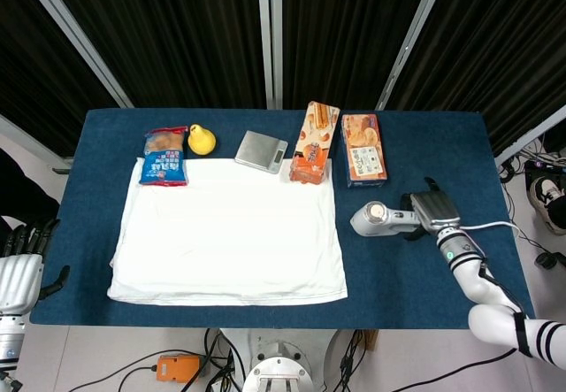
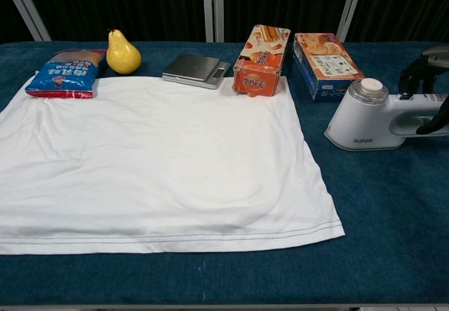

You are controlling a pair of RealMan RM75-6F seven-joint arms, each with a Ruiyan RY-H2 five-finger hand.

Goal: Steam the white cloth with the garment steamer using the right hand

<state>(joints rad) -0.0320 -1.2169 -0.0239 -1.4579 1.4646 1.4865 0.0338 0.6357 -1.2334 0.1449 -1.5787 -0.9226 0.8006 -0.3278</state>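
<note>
The white cloth (image 1: 230,233) (image 2: 154,156) lies flat on the left and middle of the blue table (image 1: 416,277). To its right the white garment steamer (image 1: 378,218) (image 2: 368,120) stands on its base, handle pointing right. My right hand (image 1: 431,210) (image 2: 423,79) sits over the handle, fingers (image 2: 414,72) down on its far side and the thumb on the near side, not visibly clamped. The steamer still rests on the table. My left hand (image 1: 19,268) hangs off the table's left edge, fingers spread, holding nothing.
Along the back of the table stand a blue snack bag (image 1: 164,157), a yellow pear (image 1: 202,140), a silver kitchen scale (image 1: 262,151), an orange biscuit box (image 1: 314,142) and a second orange box (image 1: 363,149). The second box lies just behind the steamer.
</note>
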